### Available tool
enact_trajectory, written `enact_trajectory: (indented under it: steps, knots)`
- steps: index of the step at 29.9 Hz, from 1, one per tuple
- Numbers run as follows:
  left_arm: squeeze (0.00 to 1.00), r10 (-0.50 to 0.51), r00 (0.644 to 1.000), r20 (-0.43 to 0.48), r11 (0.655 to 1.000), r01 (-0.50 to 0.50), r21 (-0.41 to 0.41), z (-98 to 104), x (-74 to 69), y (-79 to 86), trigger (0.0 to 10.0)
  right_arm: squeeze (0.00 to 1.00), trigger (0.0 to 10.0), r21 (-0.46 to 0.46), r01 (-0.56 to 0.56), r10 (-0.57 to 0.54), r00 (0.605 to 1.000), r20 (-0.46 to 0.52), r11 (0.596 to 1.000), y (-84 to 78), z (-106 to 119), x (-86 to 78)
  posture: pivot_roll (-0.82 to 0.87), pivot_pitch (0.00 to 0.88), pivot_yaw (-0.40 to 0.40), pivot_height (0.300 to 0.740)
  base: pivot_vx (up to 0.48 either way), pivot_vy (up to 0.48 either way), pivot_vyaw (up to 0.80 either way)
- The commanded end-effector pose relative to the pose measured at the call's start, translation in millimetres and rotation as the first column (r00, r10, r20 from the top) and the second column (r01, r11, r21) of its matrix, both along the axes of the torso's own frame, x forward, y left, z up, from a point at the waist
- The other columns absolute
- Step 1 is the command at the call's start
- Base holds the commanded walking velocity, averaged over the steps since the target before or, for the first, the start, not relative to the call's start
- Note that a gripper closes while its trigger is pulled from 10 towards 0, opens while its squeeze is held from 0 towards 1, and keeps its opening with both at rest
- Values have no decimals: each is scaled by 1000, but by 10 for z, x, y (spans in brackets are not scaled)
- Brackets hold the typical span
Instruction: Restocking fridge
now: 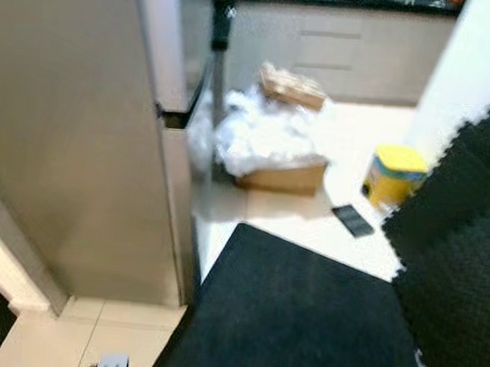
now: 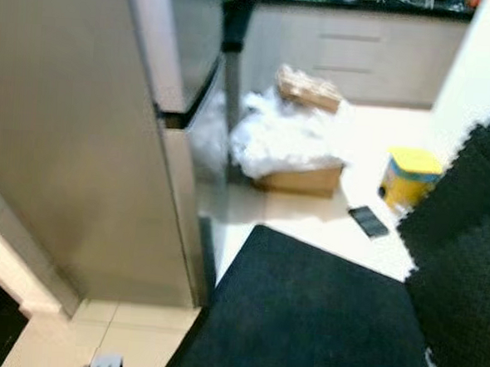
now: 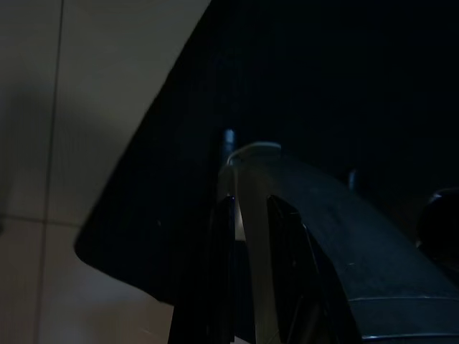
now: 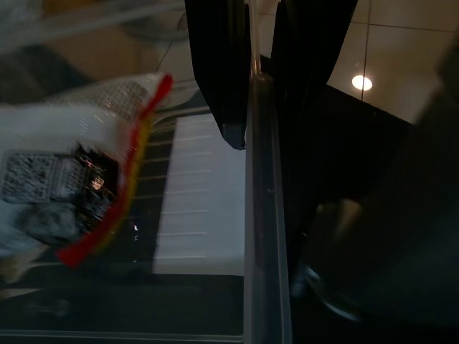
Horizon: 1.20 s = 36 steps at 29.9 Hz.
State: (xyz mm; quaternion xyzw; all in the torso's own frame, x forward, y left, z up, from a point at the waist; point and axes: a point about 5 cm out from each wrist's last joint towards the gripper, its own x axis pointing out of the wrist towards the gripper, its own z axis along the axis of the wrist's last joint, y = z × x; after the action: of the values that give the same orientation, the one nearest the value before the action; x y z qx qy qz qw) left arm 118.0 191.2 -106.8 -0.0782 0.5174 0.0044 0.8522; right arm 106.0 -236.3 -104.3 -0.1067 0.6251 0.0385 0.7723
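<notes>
The big silver fridge is seen on the left, beside a black mat. The rim of a clear bin is pinched by both the left gripper and the right gripper.

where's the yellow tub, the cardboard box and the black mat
yellow tub (image 1: 393, 177), left eye view, on its yellow side below the lid
cardboard box (image 1: 283, 177), left eye view, on its front brown wall
black mat (image 2: 303, 320), right eye view, on its bare middle
</notes>
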Motion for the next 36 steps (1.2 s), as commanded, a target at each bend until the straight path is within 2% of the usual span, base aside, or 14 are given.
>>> enact_trajectory:
  steps: [1,17,19,21,36]
  knots:
    - [0,5,999,-44,1000,-6,-10,-38,-114,-21,10000,0,10000,4,14,-14,1000,7,1000,-5,1,-2,-38,0,-30,740,0,0,788]
    - [0,28,999,-33,999,-29,-26,-35,-97,-40,10000,0,10000,1,-2,2,1000,1,1000,-10,4,5,-40,0,-31,740,0,0,789]
    - [0,32,999,-30,999,-33,-29,-33,-91,-42,10000,0,10000,-29,-11,11,1000,4,1000,-36,10,8,-40,0,-31,740,0,0,672]
    - [0,34,999,-27,999,-35,-33,-31,-84,-47,10000,0,10000,-52,-10,10,1000,8,999,-60,15,10,-40,0,-32,740,0,0,0]
    - [0,-22,999,-32,999,21,-26,-35,-95,-66,10000,0,10000,-61,-17,17,1000,-3,998,-64,11,-9,-37,0,-32,740,0,0,0]
